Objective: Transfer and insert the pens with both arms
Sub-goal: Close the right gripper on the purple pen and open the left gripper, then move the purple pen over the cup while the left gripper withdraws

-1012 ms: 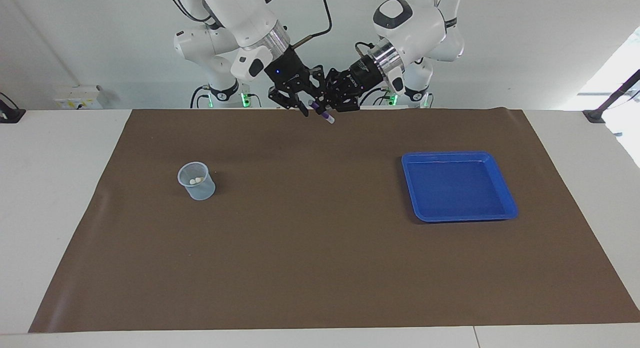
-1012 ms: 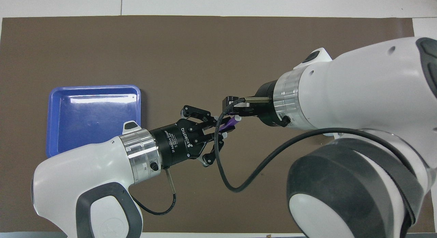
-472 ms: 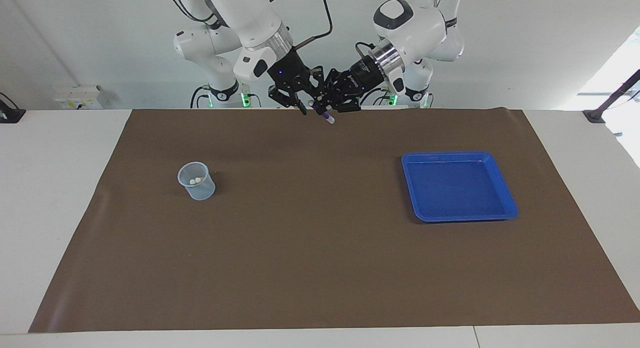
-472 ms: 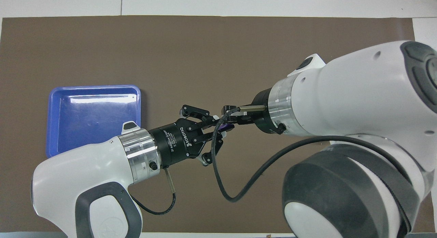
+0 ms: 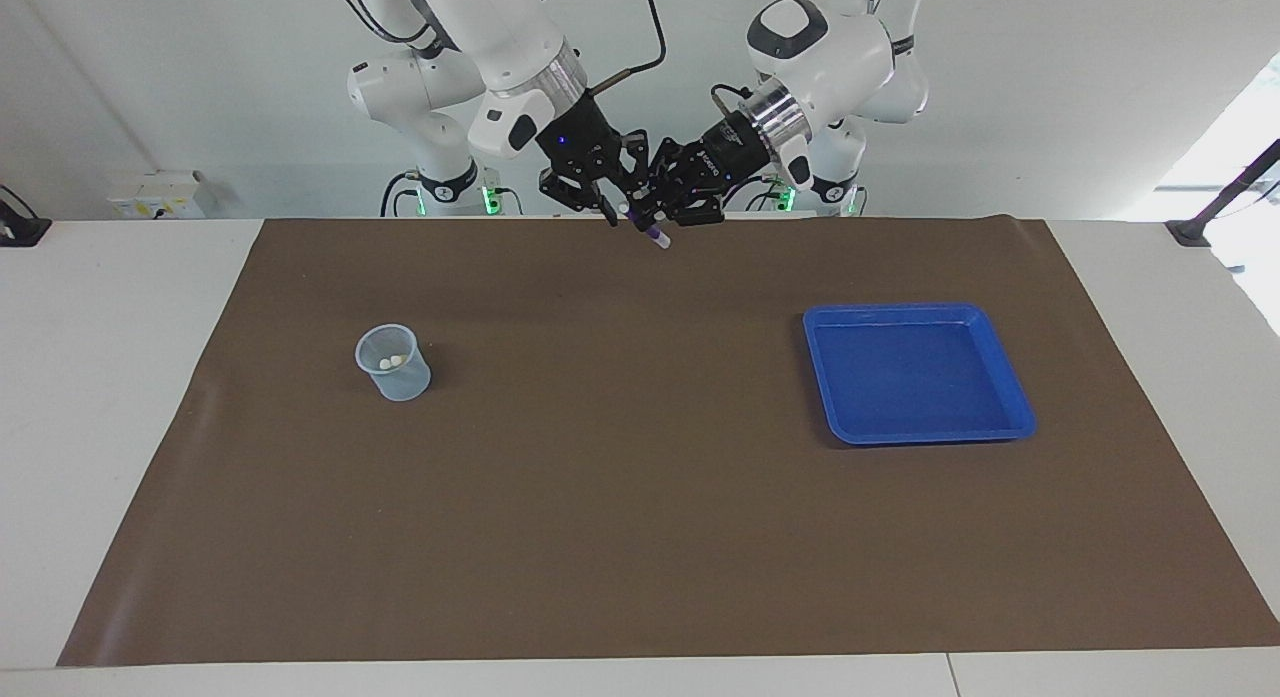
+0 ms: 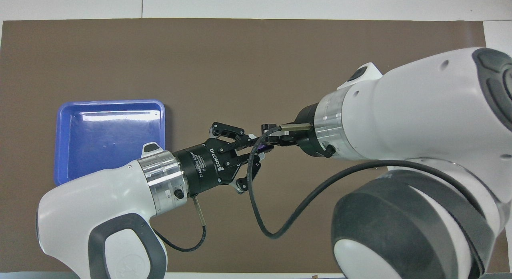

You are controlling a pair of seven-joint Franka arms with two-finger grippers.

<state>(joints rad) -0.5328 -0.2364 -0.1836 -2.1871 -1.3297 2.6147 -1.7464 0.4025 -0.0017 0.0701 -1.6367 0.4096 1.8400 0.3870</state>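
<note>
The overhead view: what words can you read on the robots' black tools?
"ROBOTIQ": white letters on the barrel of the left arm's black fingered tool.
Smaller white print beside it: too small to read.
The right arm's black tool: no text shows.
Facing view: a white mark on the left tool, unreadable.

Both arms have glossy white shells, dark grey joint caps, silver wrist rings and black cables. The left gripper (image 6: 240, 161) is black, marked "ROBOTIQ" in white.
</note>
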